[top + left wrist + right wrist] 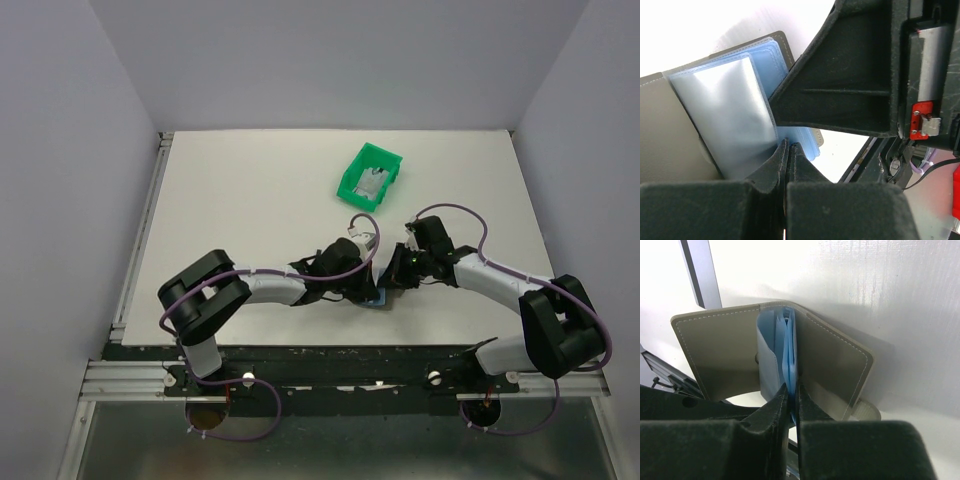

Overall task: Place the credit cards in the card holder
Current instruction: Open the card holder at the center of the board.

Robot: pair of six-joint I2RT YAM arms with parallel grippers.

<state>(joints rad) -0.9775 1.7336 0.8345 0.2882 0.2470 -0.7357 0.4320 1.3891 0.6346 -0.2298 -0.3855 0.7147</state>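
The card holder (378,296) is held open between my two grippers near the table's front middle. In the left wrist view its grey cover (670,125) and light blue sleeves (730,115) fan out, and my left gripper (789,147) is shut on a sleeve's edge. In the right wrist view the card holder (715,350) stands open like a book, and my right gripper (791,390) is shut on the blue sleeves in its middle. A whitish credit card (372,183) lies in the green bin. From above, the left gripper (362,277) and right gripper (396,276) meet at the holder.
The green plastic bin (356,186) stands at the back, right of centre, well behind both grippers. The right gripper's dark body (840,90) fills the left wrist view close to the sleeves. The table's front edge (330,346) runs just behind the arm bases.
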